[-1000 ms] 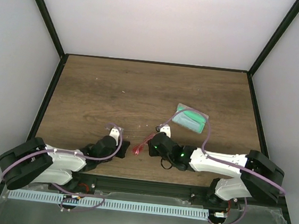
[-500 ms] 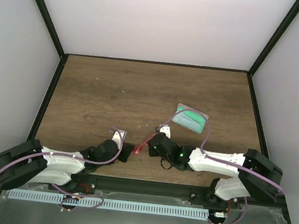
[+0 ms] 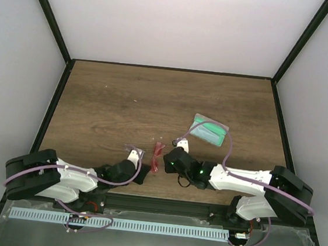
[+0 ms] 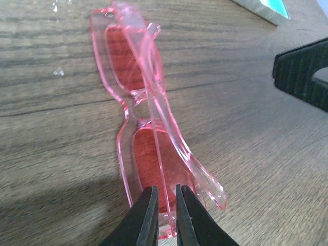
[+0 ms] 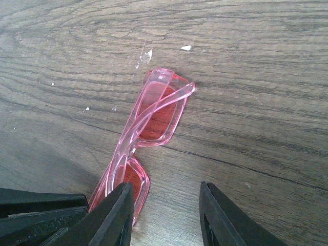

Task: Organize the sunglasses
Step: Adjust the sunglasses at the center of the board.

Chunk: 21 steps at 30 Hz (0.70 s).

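The sunglasses [image 3: 158, 156], a thin translucent red frame with its arms folded, lie on the wooden table between my two grippers. They also show in the left wrist view [image 4: 125, 61] and the right wrist view [image 5: 159, 115]. My left gripper [image 3: 146, 171] is at their near end. Its jaws [image 4: 165, 205] are closed on a thin red arm and the frame edge. My right gripper [image 3: 166, 160] is just right of the sunglasses, open and empty [image 5: 164, 210], its left finger beside the near lens. The grey case [image 3: 209, 130] with green lining lies open behind the right arm.
The case's corner shows at the top right of the left wrist view [image 4: 261, 7]. A black finger of the right gripper [image 4: 302, 72] stands to the right of the sunglasses. Small white specks [image 5: 146, 55] lie on the table. Dark frame rails border the table.
My left gripper has moved right and closer to the near edge, onto the sunglasses' near end. The sunglasses have turned to point away from the arms. The right arm has barely moved.
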Tool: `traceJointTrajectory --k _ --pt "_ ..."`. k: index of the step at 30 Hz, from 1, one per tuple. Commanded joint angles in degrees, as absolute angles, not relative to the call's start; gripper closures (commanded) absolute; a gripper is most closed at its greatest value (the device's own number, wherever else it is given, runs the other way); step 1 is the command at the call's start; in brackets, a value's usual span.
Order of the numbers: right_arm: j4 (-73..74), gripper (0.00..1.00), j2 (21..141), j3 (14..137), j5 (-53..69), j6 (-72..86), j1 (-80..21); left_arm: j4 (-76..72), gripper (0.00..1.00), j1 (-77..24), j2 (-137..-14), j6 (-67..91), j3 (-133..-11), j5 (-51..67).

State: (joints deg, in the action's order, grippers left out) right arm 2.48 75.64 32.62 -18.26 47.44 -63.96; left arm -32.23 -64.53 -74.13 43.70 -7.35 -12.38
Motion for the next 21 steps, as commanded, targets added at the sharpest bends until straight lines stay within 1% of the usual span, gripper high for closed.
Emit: traceJointTrajectory --k 1,4,9,16,21 --pt "2.1 0.63 75.1 33.3 -19.2 47.3 -64.6 -30.9 0.88 -65.4 -72.2 45.0 -9.2 -15.6" --pt "1.1 0.61 77.2 34.2 -18.6 46.3 -65.3 -27.6 0.88 -65.4 -68.3 44.3 -9.2 -17.3" --pt "1.1 0.53 82.3 38.2 -18.4 45.6 -66.6 -19.6 0.88 -65.4 -58.2 43.8 -8.5 -20.8" --pt "3.7 0.53 89.6 44.8 -20.5 45.4 -68.5 -4.0 0.87 -65.4 -42.0 44.1 -8.3 -27.0" --pt "5.8 0.53 94.5 48.2 -21.3 46.0 -68.5 -0.4 0.86 -65.3 -35.2 45.2 -4.9 -27.8"
